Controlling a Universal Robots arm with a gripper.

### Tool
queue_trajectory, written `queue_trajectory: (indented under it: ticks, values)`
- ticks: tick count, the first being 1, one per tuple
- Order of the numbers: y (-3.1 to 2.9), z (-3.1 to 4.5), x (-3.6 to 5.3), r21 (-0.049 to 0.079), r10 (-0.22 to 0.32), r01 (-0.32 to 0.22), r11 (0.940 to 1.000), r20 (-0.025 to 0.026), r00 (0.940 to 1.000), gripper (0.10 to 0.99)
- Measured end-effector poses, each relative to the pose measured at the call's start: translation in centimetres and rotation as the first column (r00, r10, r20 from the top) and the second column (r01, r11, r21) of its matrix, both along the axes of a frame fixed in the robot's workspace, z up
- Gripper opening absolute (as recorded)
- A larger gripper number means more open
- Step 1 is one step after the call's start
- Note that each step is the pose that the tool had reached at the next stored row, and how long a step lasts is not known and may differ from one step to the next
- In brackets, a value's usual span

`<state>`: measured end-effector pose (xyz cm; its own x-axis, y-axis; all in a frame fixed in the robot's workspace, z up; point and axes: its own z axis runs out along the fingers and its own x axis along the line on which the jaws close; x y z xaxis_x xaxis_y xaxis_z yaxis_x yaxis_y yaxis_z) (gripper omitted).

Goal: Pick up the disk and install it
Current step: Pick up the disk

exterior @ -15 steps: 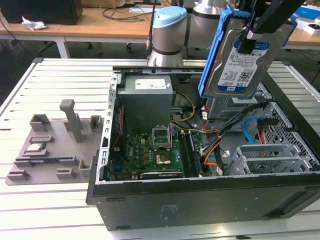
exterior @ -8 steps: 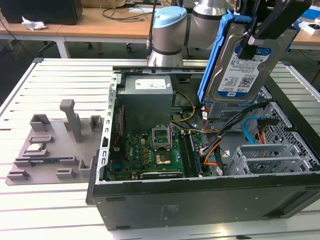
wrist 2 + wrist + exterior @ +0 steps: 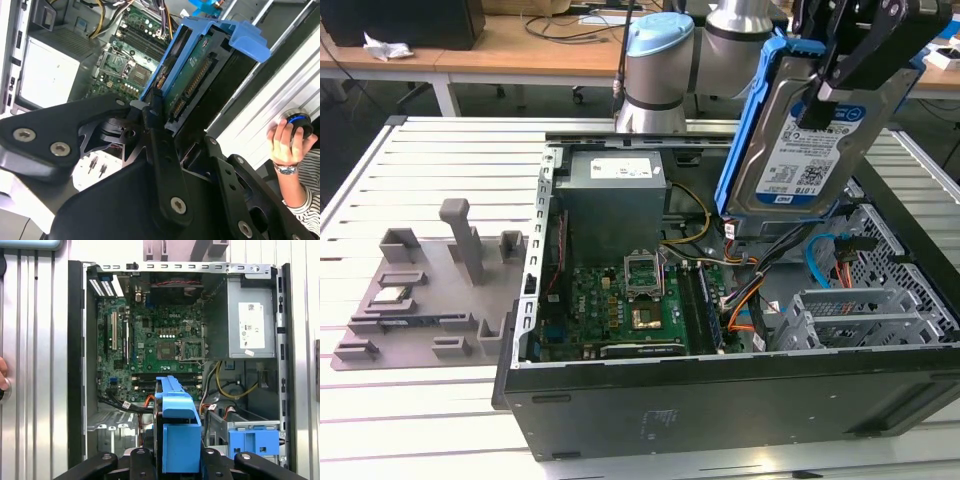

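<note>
While it hangs tilted above the open computer case (image 3: 720, 405), disk (image 3: 800, 140): pinched in the tool (image 3: 827, 98).
Handling: stiff, fairly heavy, probably shock-sensitive; circuit side bare.
Hold: across both flat faces, as now.
Tool: closed on the disk.
Beneath: drive cage (image 3: 860, 312), tabletop (image 3: 420, 420).

The exterior view stands high beside the desk (image 3: 420, 420), looking down slantwise over the open computer case (image 3: 720, 405) toward the arm (image 3: 658, 70). The first wrist view stares straight down into the case. The second wrist view peers close past the jaws along the disk (image 3: 197, 75). All three share the motherboard (image 3: 615, 300).
</note>
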<state>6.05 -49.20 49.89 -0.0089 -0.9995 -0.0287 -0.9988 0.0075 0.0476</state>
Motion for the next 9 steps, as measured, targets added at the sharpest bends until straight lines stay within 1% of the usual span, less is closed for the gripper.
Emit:
queue_trajectory:
  ticks: [2, 4, 6, 7, 9]
  values:
    - [-0.39, -0.04, -0.10, 0.000, 0.000, 0.000, 1.0000, 0.0000, 1.0000, 0.361]
    - [-0.94, -0.09, -0.24, 0.000, 0.000, 0.000, 1.0000, 0.0000, 1.0000, 0.361]
    - [-1.23, -0.12, -0.31, 0.000, 0.000, 0.000, 1.0000, 0.0000, 1.0000, 0.361]
    - [-1.63, -0.15, -0.40, 0.000, 0.000, 0.000, 1.0000, 0.0000, 1.0000, 0.361]
    - [-2.21, -0.19, -0.53, 0.000, 0.000, 0.000, 1.0000, 0.0000, 1.0000, 0.361]
